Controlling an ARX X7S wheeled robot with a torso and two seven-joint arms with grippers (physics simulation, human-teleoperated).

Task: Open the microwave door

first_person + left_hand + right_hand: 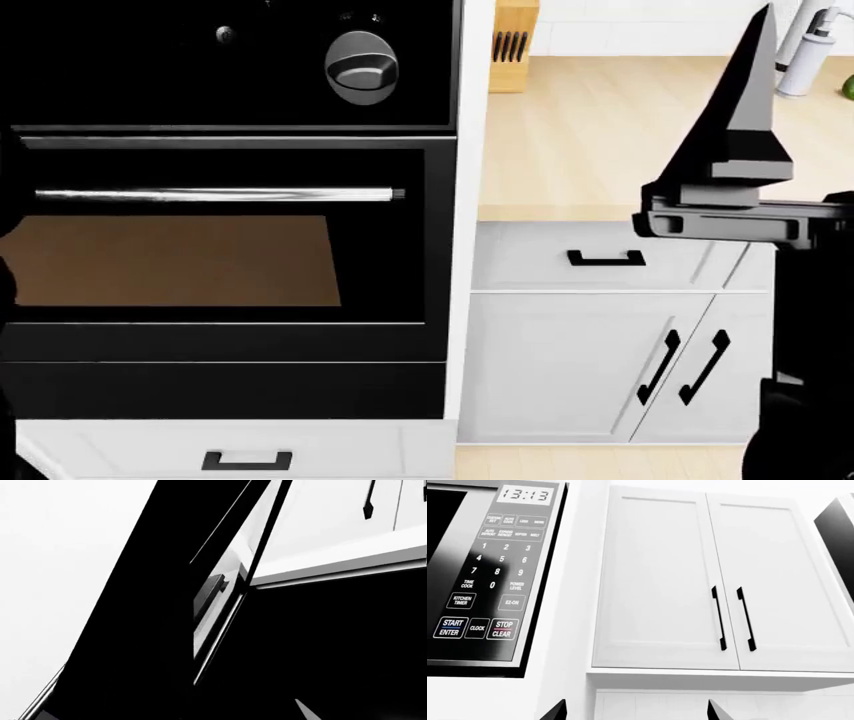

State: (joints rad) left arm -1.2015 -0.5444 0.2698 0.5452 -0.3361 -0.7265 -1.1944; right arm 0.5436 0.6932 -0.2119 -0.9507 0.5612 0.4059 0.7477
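While the right arm (741, 150) rises beside the microwave (490, 575), its fingers (557, 711) stand released.

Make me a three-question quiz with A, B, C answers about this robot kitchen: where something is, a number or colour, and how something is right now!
1. Where is the knife block?
A. on the wooden counter
B. inside the oven
C. on the floor

2. What does the microwave clock read?
A. 09:45
B. 13:13
C. 20:00

3. How are the white wall cabinet doors?
A. both wide open
B. one missing
C. both closed

Answers: 1 A, the block stands at the counter's back edge in the head view. 2 B, the display above the keypad shows 13:13. 3 C, both doors lie flush, handles side by side.
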